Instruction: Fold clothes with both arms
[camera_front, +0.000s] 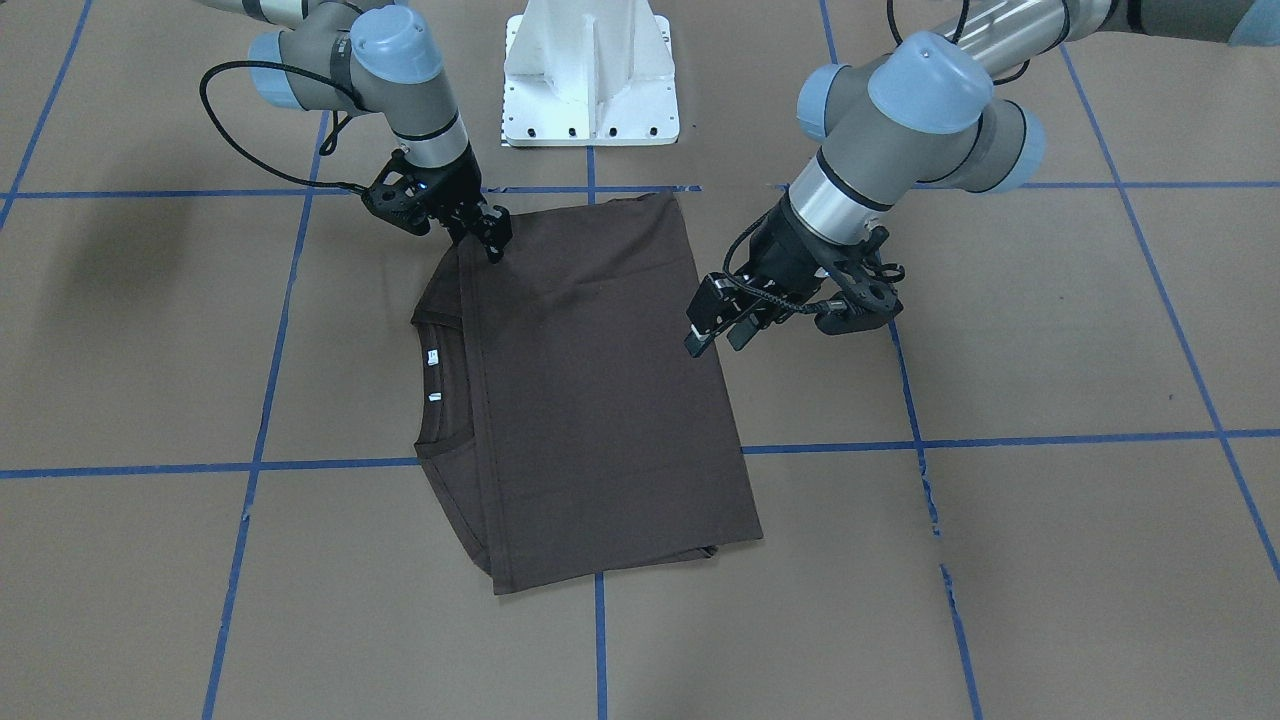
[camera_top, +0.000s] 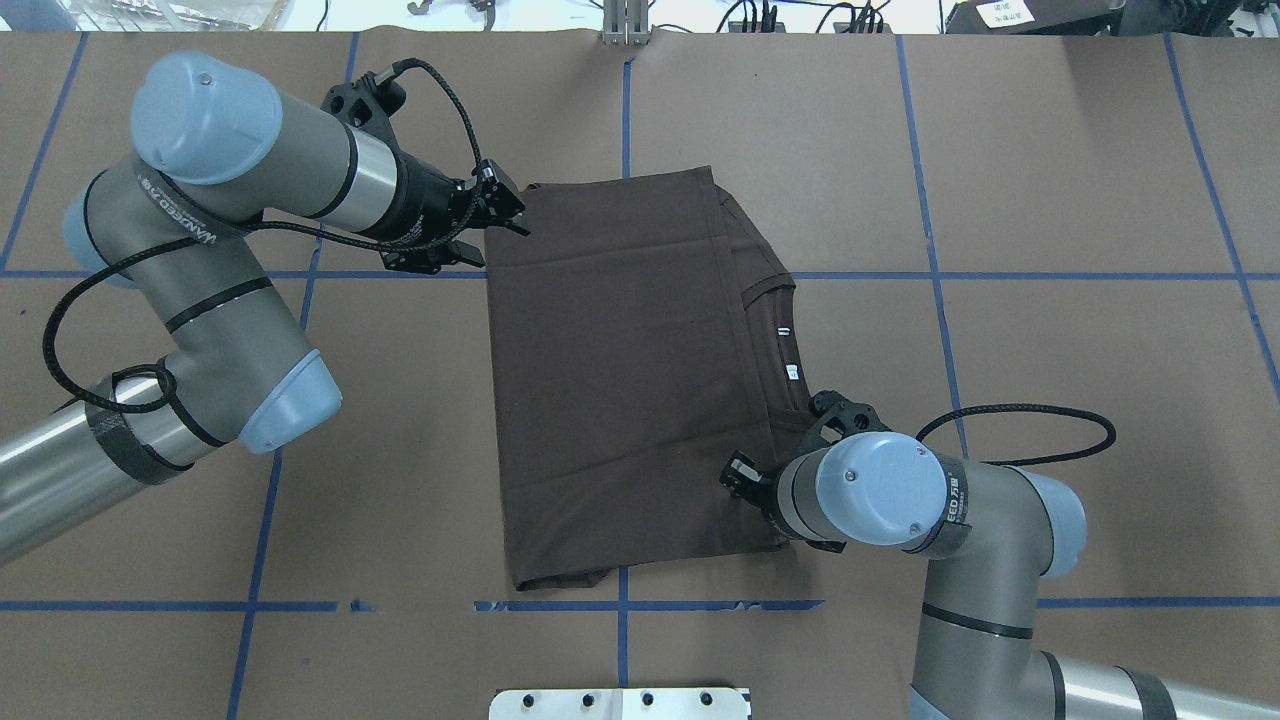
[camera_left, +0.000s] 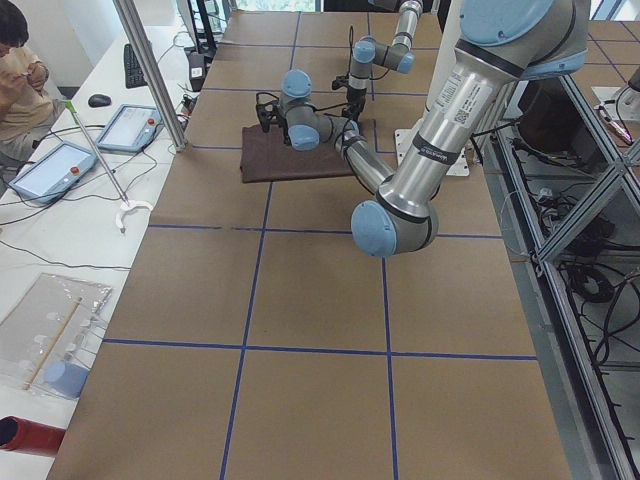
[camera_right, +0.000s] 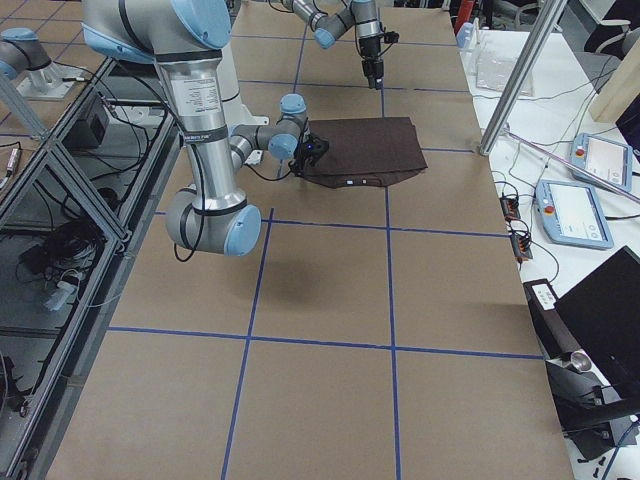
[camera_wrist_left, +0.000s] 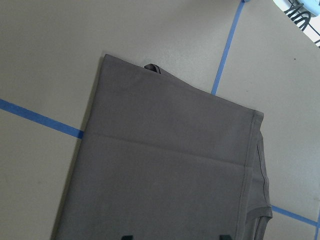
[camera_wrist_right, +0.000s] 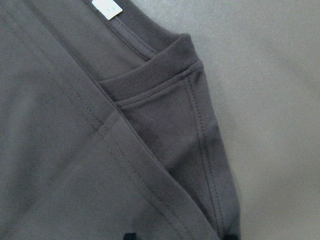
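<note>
Overhead exterior showed the dark brown T-shirt lying folded and flat near the middle of the brown worktop, across a crossing of blue tape lines. A wide folded layer covered most of it. On the robot's right side the ribbed collar and a sloping shoulder stuck out from under that layer, with two small white tags just inside the neck.

The left end effector hung at the shirt's long edge on the robot's left, towards the corner far from the robot. Its fingers stood apart, and in the left wrist view their tips showed at the bottom edge with cloth spread out ahead of them.

The right end effector pointed down at the shirt's near corner on the collar side, right at the folded edge. In the right wrist view its two tips also stood apart over the shoulder seam, not closed on the cloth.

The white pedestal base stood on the worktop just behind the shirt.
</note>
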